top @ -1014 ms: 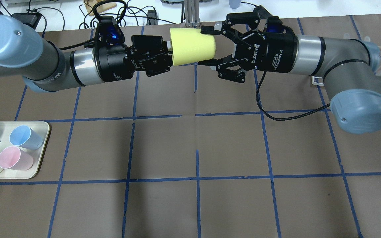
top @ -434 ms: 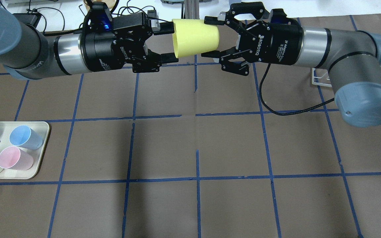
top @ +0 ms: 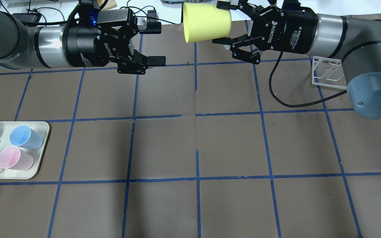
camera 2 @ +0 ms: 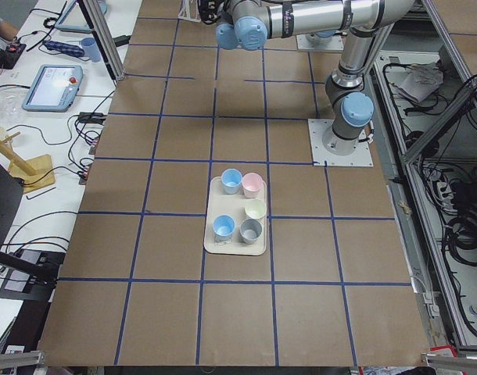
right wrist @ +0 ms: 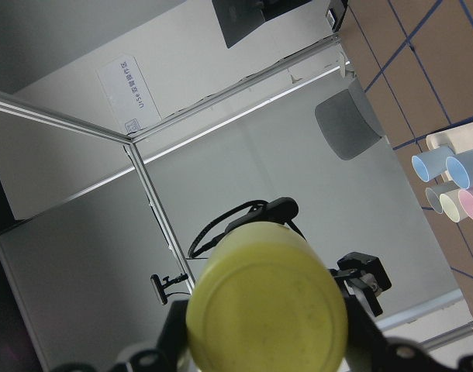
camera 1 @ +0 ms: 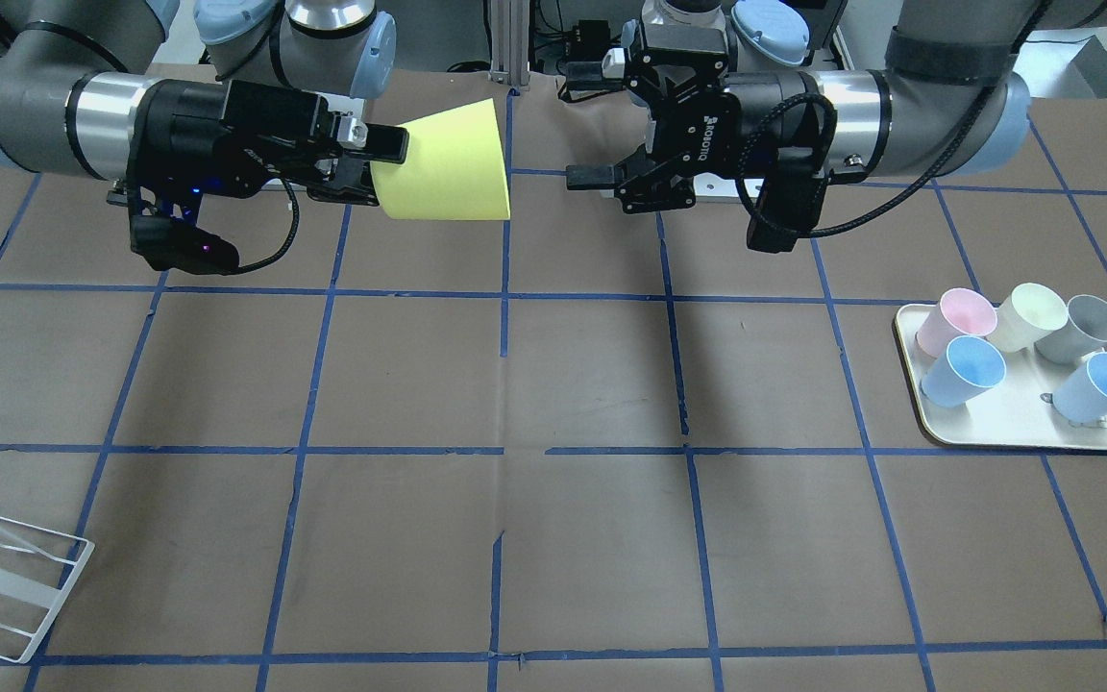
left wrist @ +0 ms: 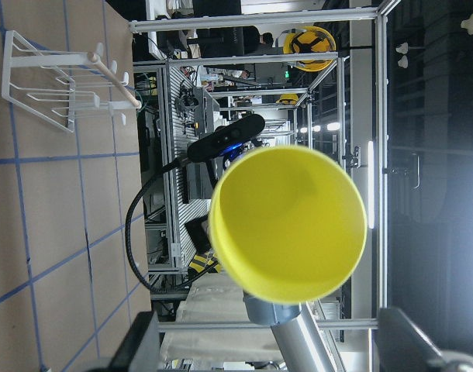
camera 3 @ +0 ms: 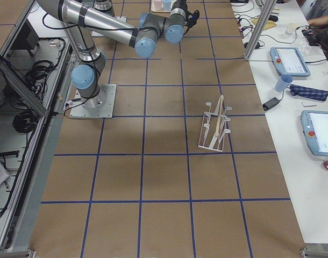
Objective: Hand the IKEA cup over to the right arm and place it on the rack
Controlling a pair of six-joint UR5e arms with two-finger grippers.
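Observation:
The bright yellow IKEA cup lies on its side in the air over the table's far edge, its mouth toward my left arm. My right gripper is shut on its narrow base end. It shows the same way in the front view, cup in right gripper. My left gripper is open and empty, a gap to the cup's left; it also shows in the front view. The left wrist view looks into the cup's mouth. The white wire rack stands by the right arm's elbow.
A cream tray at the near left holds several pastel cups; it also shows in the front view. The rack stands alone on the brown table. A black cable hangs from the right wrist.
My left gripper has let go of the cup, opened, and drawn back to the left. My right gripper has closed on the cup and carried it right and toward the far edge.

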